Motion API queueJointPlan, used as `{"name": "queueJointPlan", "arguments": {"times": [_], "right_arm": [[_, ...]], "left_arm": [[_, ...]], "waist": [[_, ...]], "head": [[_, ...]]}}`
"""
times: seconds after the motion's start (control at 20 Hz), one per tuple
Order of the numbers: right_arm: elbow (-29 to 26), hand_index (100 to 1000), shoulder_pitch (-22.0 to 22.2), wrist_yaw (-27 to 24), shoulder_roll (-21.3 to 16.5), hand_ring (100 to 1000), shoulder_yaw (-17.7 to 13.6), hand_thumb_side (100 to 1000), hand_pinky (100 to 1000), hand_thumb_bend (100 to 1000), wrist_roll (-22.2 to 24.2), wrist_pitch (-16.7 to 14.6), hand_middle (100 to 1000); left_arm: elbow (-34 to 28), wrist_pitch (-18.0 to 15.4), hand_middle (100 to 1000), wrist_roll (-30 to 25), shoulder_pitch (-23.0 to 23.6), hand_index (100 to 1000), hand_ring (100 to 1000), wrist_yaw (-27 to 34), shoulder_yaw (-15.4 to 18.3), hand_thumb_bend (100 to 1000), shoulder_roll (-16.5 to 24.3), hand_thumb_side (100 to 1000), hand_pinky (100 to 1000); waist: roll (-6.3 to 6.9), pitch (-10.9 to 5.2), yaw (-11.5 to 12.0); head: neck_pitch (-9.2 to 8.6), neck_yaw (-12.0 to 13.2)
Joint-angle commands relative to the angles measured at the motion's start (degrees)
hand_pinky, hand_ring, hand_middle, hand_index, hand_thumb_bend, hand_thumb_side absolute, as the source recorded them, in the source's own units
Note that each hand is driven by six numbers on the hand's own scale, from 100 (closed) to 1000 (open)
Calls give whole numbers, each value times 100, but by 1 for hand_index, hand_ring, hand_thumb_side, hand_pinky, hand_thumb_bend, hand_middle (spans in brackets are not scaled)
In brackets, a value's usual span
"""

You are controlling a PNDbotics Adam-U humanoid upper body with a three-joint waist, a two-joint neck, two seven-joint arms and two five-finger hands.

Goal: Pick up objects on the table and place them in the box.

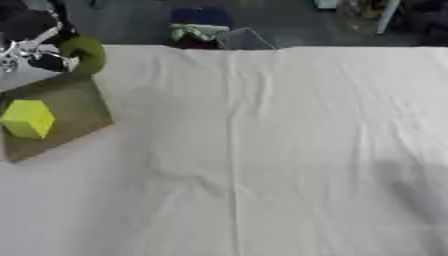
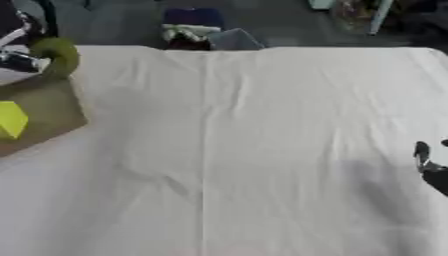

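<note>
A flat brown cardboard box point(image 1: 74, 107) lies at the table's left edge with a yellow-green block point(image 1: 26, 118) in it. My left hand point(image 1: 39, 50) hovers at the upper left, above the box's far corner, fingers curled round a round olive-green object point(image 1: 87, 54). Only the fingertips of my right hand point(image 2: 429, 162) show at the right edge of the right eye view, low over the cloth; how its fingers stand is unclear.
A white creased cloth point(image 1: 262, 150) covers the table. Beyond the far edge sit a dark blue and green bundle point(image 1: 199, 27) and other clutter on the floor.
</note>
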Motion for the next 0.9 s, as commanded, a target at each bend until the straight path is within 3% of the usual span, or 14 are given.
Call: {"name": "queueJointPlan", "arguments": {"times": [0.05,0.2,0.25,0.3,0.35,0.45,0.55,0.65,0.9], "right_arm": [[-44,892,-23,23,-186,989,-50,296,734,269,-31,2,596],[-8,892,23,28,-204,989,-54,296,734,267,-33,10,596],[9,892,38,27,-213,990,-56,296,735,267,-34,12,596],[23,892,50,25,-223,990,-58,296,735,266,-37,13,596],[34,892,62,22,-233,990,-63,295,735,266,-42,13,596],[51,893,79,13,-253,990,-71,295,735,265,-52,14,595],[67,892,99,0,-274,990,-77,295,735,265,-59,14,595],[77,892,119,-12,-286,991,-86,294,735,264,-67,13,595],[88,892,172,-36,-318,991,-117,294,735,262,-101,20,595]], "left_arm": [[-42,-241,529,-131,152,621,492,-353,-151,100,310,119,572],[87,-377,664,-200,430,721,595,-578,-187,187,281,118,632],[110,-410,758,-243,528,806,672,-610,-178,332,282,187,683],[99,-433,783,-285,620,832,695,-632,-156,385,290,287,699],[38,-434,829,-289,721,878,735,-609,-91,492,303,482,729],[-254,-367,882,-188,955,918,770,-469,103,653,355,700,768],[-704,-248,910,-45,1228,933,788,-249,327,676,412,774,791],[-1198,-92,916,81,1488,934,790,93,605,654,456,792,800],[-2354,324,873,402,2049,913,753,1146,1319,514,434,755,785]], "waist": [[14,-149,41],[6,-196,124],[4,-211,152],[4,-222,176],[4,-231,203],[4,-238,249],[5,-237,292],[6,-239,328],[10,-246,402]], "head": [[78,-29],[122,-48],[140,-48],[153,-45],[163,-44],[174,-51],[176,-61],[177,-74],[177,-136]]}}
